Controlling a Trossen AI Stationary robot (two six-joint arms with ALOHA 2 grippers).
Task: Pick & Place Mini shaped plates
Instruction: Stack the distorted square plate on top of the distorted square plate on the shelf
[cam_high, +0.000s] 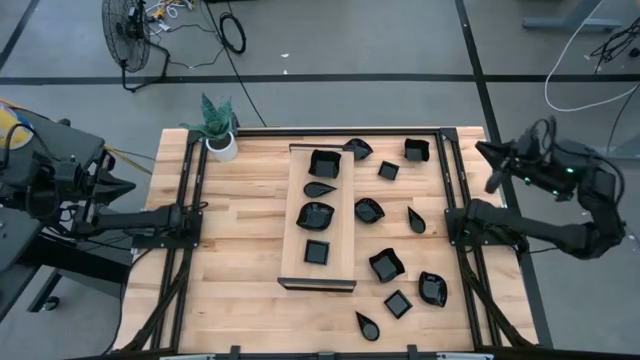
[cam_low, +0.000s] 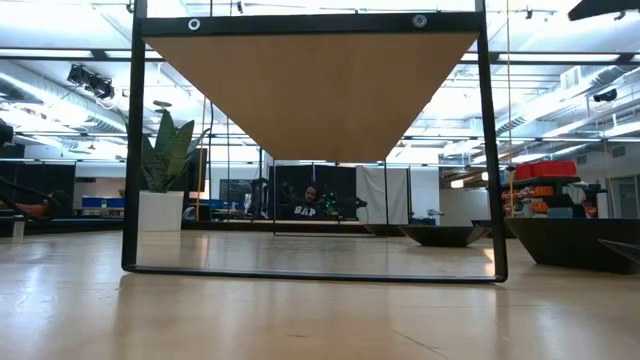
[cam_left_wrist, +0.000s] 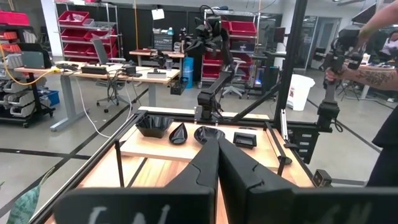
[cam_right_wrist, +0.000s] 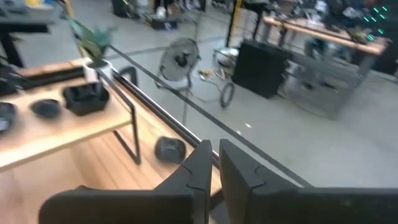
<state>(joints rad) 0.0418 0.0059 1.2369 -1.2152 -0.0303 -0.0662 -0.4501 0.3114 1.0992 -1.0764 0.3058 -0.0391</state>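
**Plates split between board and table, left arm parked off to the side, right arm moving**

Plates (cam_high: 385, 266) lie in two groups. Four sit in a row down the board (cam_high: 297, 215), a pale raised shelf in the middle of the table (cam_high: 240, 260): a square-walled dish at the far end, then a teardrop, a wavy bowl, and a flat square nearest. The others are scattered on the bare wood to the right of the board: a leaf shape and a square dish at the far edge, a small square just nearer, a bowl and a teardrop at mid-table, then a bowl, a wavy bowl and a small square toward the near right, and a teardrop closest to the near edge. None touches another.

The left gripper (cam_high: 100, 185) is off the table's left edge, with its fingers (cam_left_wrist: 208, 163) pressed together and holding nothing. The right gripper (cam_high: 492, 165) hangs off the table's far right corner; its fingers (cam_right_wrist: 198, 163) stand almost together with only a thin slit between them, and nothing is in them.

A plant (cam_high: 217, 125) in a white pot stands at the far left corner, just beyond the board's far left end. A fan (cam_high: 127, 35) stands on the floor beyond the table. In the left wrist view a person's arm (cam_left_wrist: 373, 74) shows at the far right side of the table.
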